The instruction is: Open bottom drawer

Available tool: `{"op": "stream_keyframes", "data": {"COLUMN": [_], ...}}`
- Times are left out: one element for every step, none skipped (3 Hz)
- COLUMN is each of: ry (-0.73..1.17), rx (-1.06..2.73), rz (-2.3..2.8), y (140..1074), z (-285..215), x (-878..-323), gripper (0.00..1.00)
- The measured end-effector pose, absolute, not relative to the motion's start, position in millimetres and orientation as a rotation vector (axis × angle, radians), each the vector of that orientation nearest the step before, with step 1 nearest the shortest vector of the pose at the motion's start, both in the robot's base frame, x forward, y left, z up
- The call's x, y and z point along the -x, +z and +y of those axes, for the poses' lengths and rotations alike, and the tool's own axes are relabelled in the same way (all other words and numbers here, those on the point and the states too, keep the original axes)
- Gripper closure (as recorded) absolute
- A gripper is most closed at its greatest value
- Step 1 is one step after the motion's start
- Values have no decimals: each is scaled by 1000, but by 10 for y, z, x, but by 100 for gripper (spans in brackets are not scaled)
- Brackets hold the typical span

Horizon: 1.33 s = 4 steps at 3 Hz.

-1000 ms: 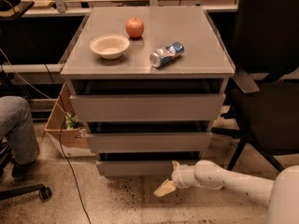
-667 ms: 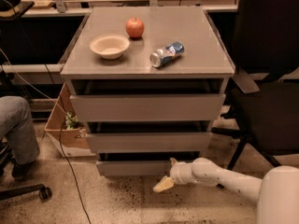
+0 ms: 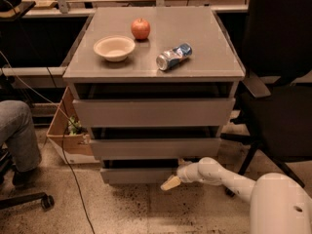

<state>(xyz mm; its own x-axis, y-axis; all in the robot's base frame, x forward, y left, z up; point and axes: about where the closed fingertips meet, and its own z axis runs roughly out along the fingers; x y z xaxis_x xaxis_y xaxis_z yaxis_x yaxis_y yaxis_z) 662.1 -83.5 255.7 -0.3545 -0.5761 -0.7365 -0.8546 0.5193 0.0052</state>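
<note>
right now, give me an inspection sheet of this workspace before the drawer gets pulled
surface: grey cabinet top, flat, three things on it
job's things: bottom drawer, lowest of three grey fronts, not visibly pulled out
clutter: apple at the back, bowl upright, can lying on its side
pincer: pincer low near the floor, a little right of the middle of the bottom drawer front
cables: black cable trailing over the floor left of the cabinet
surroundings: black chair on the right, cardboard box and a person's leg on the left
</note>
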Motion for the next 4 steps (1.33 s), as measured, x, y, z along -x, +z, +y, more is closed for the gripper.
{"op": "stream_keyframes", "data": {"ry": [500, 492, 493, 490], "rx": [1185, 1214, 1227, 1230], "rz": [2082, 2117, 2149, 2158], "y": [2331, 2094, 1895, 1838], "z": [-859, -882, -920, -938], "x": [-6767, -6754, -6662, -6583], "gripper": [0, 0, 16, 39]}}
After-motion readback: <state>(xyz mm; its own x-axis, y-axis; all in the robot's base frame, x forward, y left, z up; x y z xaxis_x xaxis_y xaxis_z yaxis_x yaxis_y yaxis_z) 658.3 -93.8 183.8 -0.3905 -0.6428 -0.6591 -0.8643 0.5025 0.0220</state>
